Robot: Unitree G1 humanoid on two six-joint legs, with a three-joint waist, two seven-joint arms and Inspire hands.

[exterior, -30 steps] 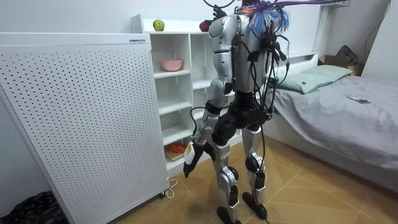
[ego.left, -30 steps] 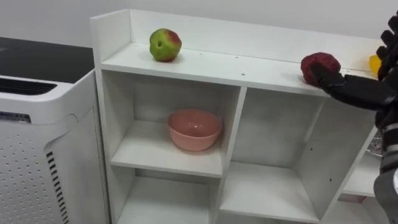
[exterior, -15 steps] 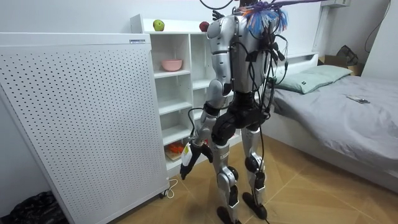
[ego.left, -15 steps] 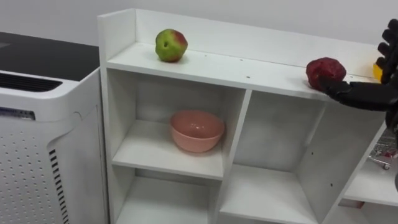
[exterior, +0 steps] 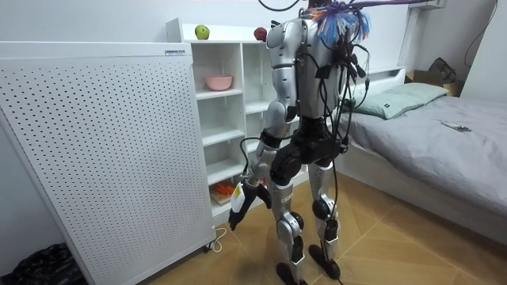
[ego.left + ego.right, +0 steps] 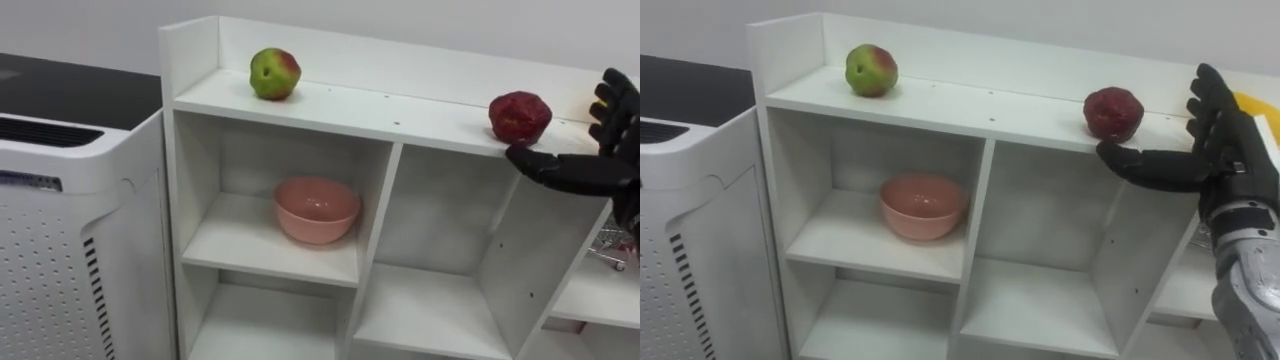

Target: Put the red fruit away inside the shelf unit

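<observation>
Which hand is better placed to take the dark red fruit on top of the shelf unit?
Right, probably. The right hand is raised and open just beside the dark red fruit on top of the shelf unit; the left hand hangs low by the robot's thigh, far below it.

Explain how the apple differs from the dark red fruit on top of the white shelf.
The apple is green with a red blush; the dark red fruit is deep red all over. The apple sits near the left end, the dark red fruit further right. The apple is far from the right hand; the dark red fruit lies close to that open hand. Both are roundish and rest on the top board.
</observation>
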